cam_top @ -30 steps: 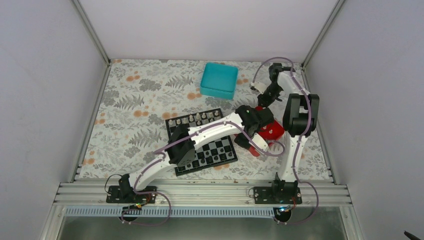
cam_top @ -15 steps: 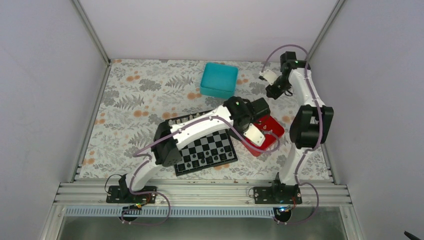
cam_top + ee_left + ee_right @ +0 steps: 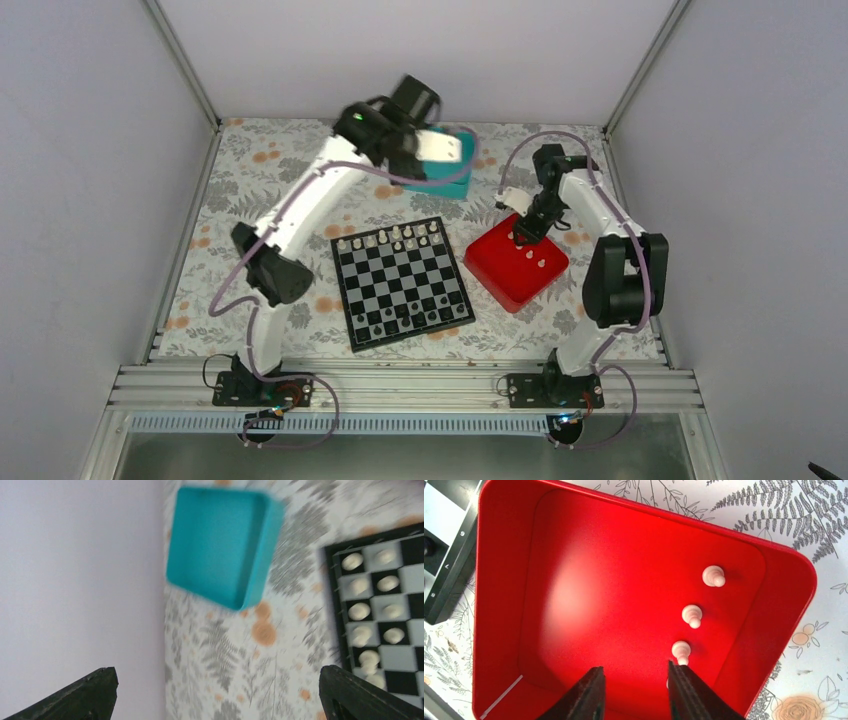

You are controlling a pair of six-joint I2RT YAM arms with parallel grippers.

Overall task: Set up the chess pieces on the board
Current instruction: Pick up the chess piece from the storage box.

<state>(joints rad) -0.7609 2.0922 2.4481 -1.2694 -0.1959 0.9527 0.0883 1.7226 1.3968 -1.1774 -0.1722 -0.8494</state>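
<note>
The board (image 3: 405, 285) lies mid-table, with cream chess pieces (image 3: 390, 238) in its far rows and dark ones along the near row. More cream pawns (image 3: 692, 615) stand in the red tray (image 3: 499, 605). My right gripper (image 3: 634, 680) hangs part open well above the tray floor (image 3: 490, 270), nothing between its jaws. One pawn (image 3: 681, 651) sits below its right finger (image 3: 689, 690). My left gripper (image 3: 220, 695) is raised high at the back, open wide and empty, blurred by motion. It looks down on the board's edge (image 3: 332, 605) and its cream pieces (image 3: 360, 585).
A teal box (image 3: 220, 540) sits at the back centre, partly covered by my left gripper (image 3: 445, 150) in the top view. The floral cloth (image 3: 270, 210) runs to grey walls at the back and on both sides. The red tray lies right of the board.
My left arm swung from over the red tray up to the back by the teal box, and its gripper opened. My right arm rose a little and moved from the back corner to over the tray, its jaws opening.
</note>
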